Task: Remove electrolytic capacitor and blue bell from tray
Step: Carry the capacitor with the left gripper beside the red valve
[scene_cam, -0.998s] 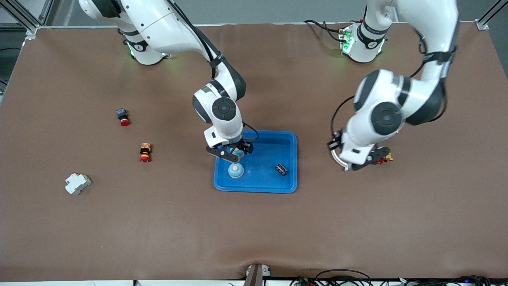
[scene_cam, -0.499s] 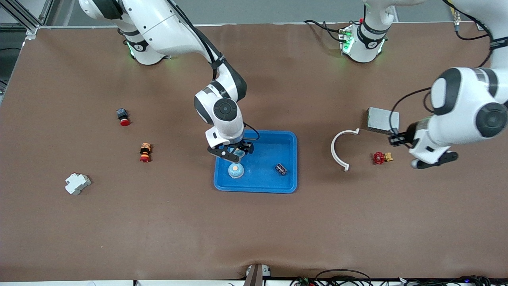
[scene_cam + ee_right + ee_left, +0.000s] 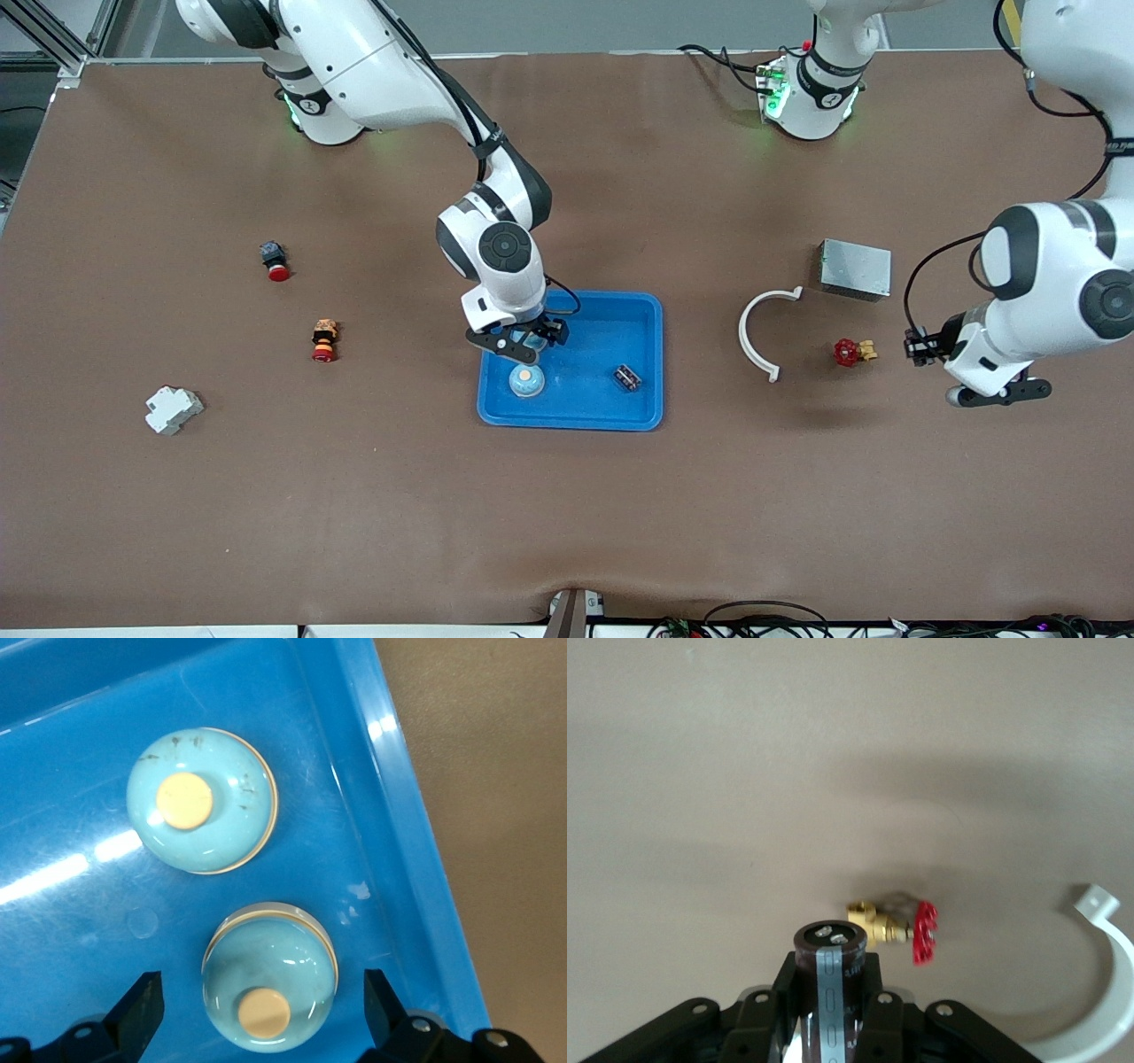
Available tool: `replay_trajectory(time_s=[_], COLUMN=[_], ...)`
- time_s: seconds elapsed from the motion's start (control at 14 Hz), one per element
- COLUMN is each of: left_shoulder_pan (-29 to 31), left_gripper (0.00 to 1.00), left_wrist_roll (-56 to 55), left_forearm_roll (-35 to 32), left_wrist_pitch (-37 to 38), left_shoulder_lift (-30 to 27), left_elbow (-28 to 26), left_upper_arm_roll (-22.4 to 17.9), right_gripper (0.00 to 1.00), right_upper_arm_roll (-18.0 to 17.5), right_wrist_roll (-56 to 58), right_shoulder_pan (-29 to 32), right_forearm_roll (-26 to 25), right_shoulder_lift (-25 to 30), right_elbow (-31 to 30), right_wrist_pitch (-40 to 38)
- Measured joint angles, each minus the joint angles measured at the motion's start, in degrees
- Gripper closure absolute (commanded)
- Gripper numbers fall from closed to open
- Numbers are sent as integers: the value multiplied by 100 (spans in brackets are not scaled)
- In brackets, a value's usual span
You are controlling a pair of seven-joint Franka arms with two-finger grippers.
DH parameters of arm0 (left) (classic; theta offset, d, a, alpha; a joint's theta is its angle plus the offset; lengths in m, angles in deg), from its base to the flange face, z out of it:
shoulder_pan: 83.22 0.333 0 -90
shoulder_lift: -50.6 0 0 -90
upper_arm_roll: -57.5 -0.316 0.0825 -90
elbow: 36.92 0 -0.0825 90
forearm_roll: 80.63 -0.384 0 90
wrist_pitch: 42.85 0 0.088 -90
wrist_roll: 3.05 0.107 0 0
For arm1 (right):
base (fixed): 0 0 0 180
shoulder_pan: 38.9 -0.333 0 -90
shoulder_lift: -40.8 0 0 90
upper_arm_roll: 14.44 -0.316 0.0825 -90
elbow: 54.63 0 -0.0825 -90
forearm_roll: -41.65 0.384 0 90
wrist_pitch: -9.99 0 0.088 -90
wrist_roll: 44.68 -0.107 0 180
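Note:
My left gripper is shut on a dark brown capacitor with a grey stripe, up over bare table at the left arm's end, beside the red valve. In the left wrist view the capacitor stands up between the fingers. My right gripper hangs open low over the blue tray. A pale blue bell with a cream button rests on the tray floor between its fingers, touching neither. Another bell sits in the tray nearer the front camera.
A small dark part lies in the tray. A white curved strip, a red-handled brass valve and a grey box lie toward the left arm's end. Two red-capped buttons and a white block lie toward the right arm's end.
The left arm has swung from over the white strip and valve out toward its own end of the table, uncovering the strip and grey box. The right gripper has barely moved.

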Motion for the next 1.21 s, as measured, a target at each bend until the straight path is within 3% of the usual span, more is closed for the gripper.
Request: replay_trajectory(time_s=[0.14, 0.21, 0.43, 0.93, 1.21], left_shoulder_pan=[0, 1, 52, 378, 383], left_gripper=[100, 100, 100, 100, 100], left_wrist_roll=[0, 0, 0, 14, 14], left_forearm_roll=[-149, -243, -628, -1004, -1004], left_wrist_pitch=[-306, -393, -593, -820, -820], left_shoulder_lift=[248, 350, 607, 971, 1014], left_elbow=[-8, -10, -11, -12, -25], left_upper_arm_roll=[2, 2, -4, 11, 23], right_gripper=[0, 19, 100, 100, 100], right_upper_arm_roll=[0, 0, 1, 33, 66], right_wrist_roll=[0, -1, 17, -126, -127], right_shoulder_pan=[-1, -1, -1, -2, 9], right_forearm_roll=[0, 0, -19, -16, -14], right_shoulder_lift=[-5, -5, -6, -5, 27], right_elbow=[0, 0, 0, 35, 228], right_wrist_pitch=[2, 2, -4, -26, -507])
